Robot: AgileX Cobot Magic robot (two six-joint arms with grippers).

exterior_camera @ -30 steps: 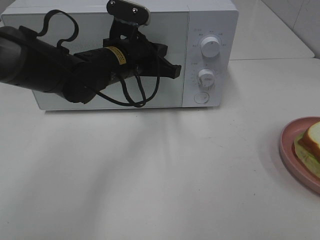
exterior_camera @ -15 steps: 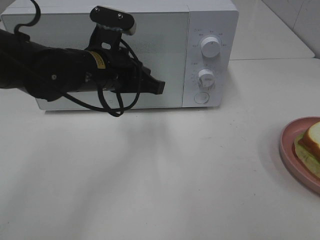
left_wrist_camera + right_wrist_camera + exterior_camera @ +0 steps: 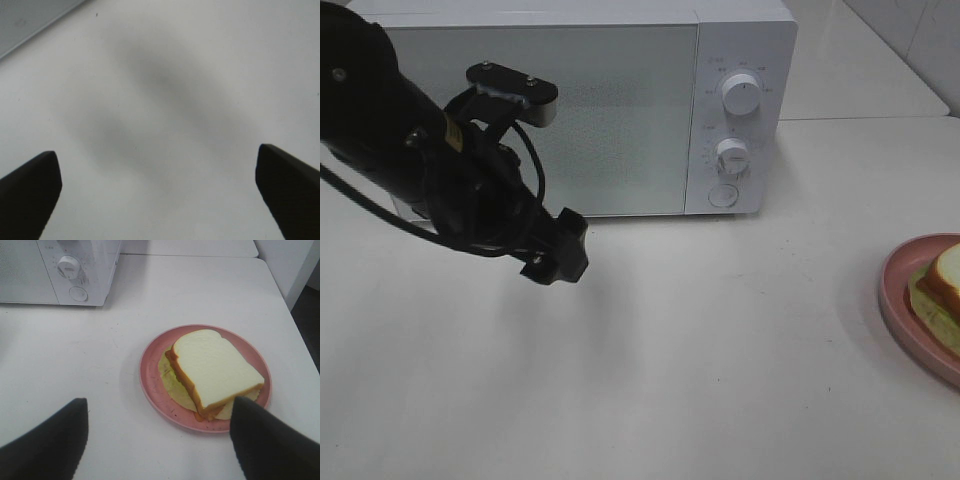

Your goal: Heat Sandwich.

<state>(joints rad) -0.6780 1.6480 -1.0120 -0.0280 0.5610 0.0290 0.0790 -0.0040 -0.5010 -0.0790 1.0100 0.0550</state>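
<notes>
We are finding the sandwich (image 3: 215, 371) lying on the pink plate (image 3: 152, 371) just ahead of the empty, wide-spread right gripper (image 3: 157, 440); the exterior view is cropping it. The left gripper (image 3: 160, 195) is gaping over bare table (image 3: 200, 60), holding nothing, its fingertips cut off.

White microwave (image 3: 620, 100), pink plate (image 3: 150, 371)

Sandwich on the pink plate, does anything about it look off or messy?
Slightly. The sandwich sits skewed on the pink plate: the top bread slice is shifted, so pale green lettuce sticks out flat onto the plate beside it. Nothing has spilled onto the table, and no damage shows.
</notes>
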